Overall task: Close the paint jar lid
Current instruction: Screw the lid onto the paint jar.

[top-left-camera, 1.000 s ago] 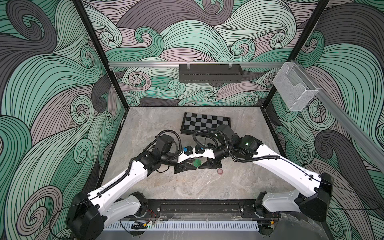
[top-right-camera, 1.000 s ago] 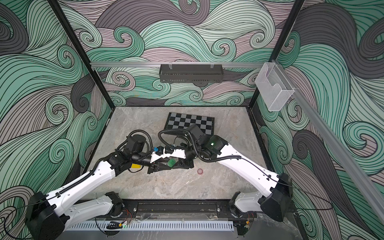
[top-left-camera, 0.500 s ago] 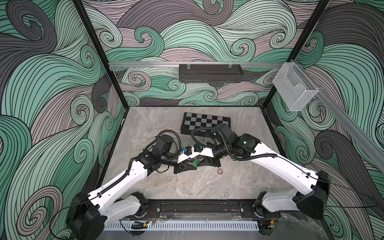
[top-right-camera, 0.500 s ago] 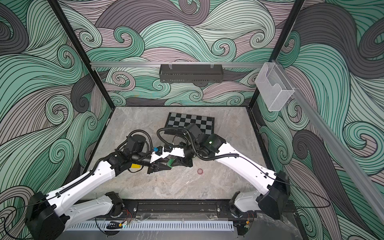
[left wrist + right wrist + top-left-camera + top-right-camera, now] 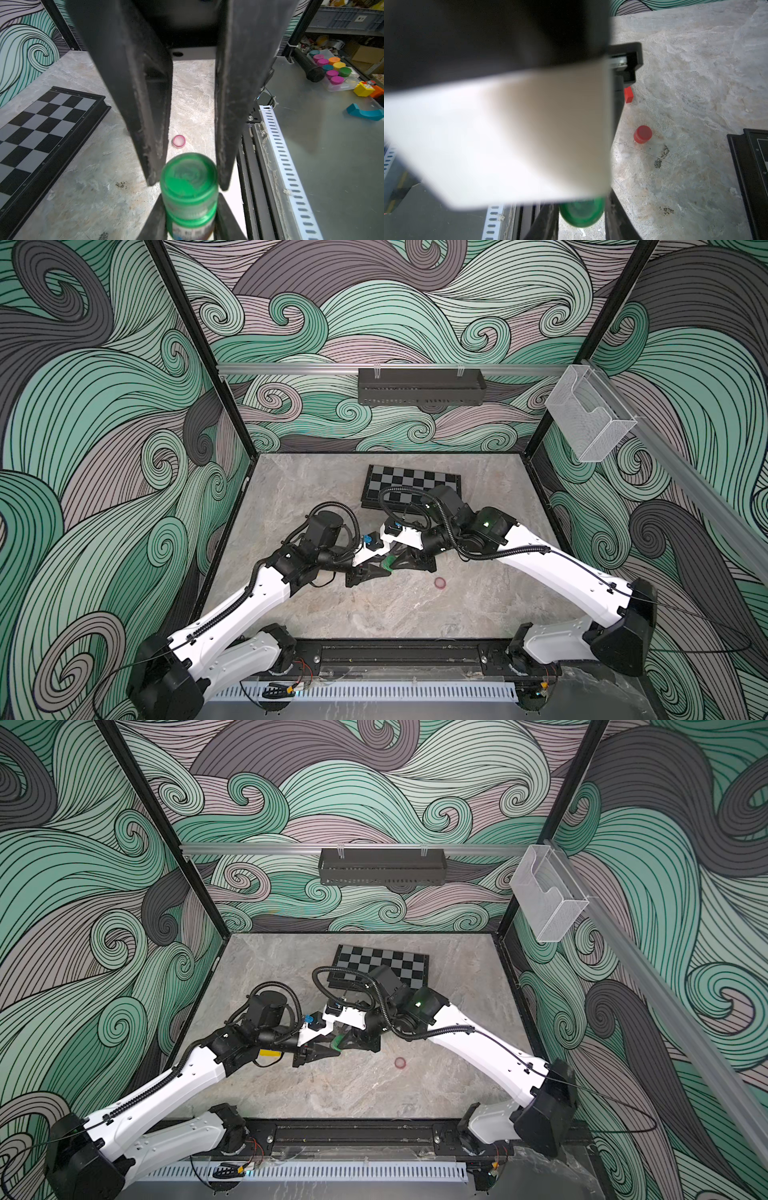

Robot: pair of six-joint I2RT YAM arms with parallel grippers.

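Nearest the front of the table (image 5: 374, 614) there's just a little pink cap (image 5: 440, 583) lying open side up. It's off toward the right arm's side and clear of everything else.

A bit further in, around mid-table, both arms meet on the paint jar (image 5: 188, 228). The left gripper (image 5: 189, 207) has its jaws pinching the jar's body. The right gripper (image 5: 188, 185) comes in from the opposite side with its jaws squeezed onto the green lid (image 5: 189, 179), which sits on the jar's mouth (can't tell how tightly it's seated, or whether the jar touches the table).

Past that, a chessboard (image 5: 411, 485) lies flat near the back, with the right arm's cable crossing its near edge in both top views. On the back wall hangs a black rack (image 5: 419, 391).
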